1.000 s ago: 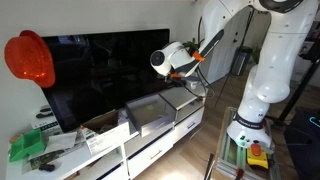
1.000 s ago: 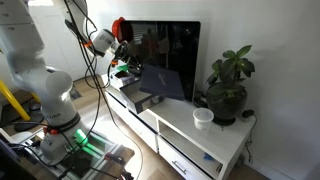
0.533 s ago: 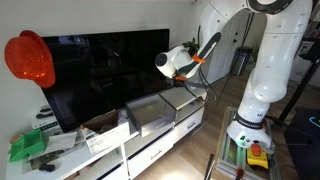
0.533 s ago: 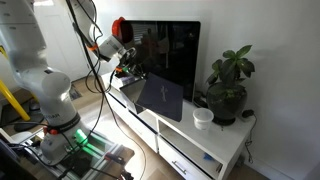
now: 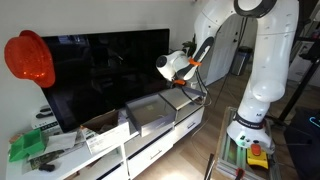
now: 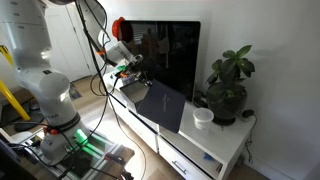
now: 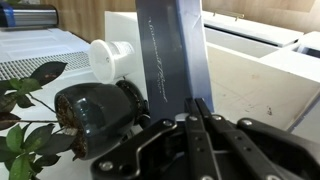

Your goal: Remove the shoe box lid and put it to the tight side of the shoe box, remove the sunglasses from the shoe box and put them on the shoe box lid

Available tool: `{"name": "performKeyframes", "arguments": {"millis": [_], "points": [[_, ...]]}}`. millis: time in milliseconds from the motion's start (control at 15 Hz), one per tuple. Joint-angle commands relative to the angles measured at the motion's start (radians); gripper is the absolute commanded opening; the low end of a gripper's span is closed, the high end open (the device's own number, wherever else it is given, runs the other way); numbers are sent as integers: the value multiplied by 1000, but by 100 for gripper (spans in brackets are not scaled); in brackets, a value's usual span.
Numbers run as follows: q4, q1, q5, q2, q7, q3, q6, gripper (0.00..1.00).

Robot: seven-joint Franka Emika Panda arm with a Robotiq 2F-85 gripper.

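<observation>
Your gripper [image 7: 196,108] pinches the flat black cardboard shoe box lid [image 7: 170,50] by its rim: light, stiff, lower gently.

We find ourselves in what looks like a home living room. A large black television [image 5: 105,75] stands on a long, low white media cabinet [image 6: 205,140] with drawers, set against a plain white wall [image 6: 270,60]. A potted plant [image 6: 228,85] and a white cup [image 6: 203,117] sit at one end of the cabinet, with a red rounded object [image 5: 30,58] beyond the other. A white robot arm [image 5: 262,70] on a pedestal with trailing cables gives the room the air of a test site.
</observation>
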Motion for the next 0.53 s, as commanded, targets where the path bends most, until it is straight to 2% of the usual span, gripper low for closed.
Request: {"name": "performKeyframes", "arguments": {"millis": [0, 467], "points": [[80, -21, 7, 81, 18, -24, 60, 1], [216, -43, 84, 211, -32, -46, 147, 1]]}}
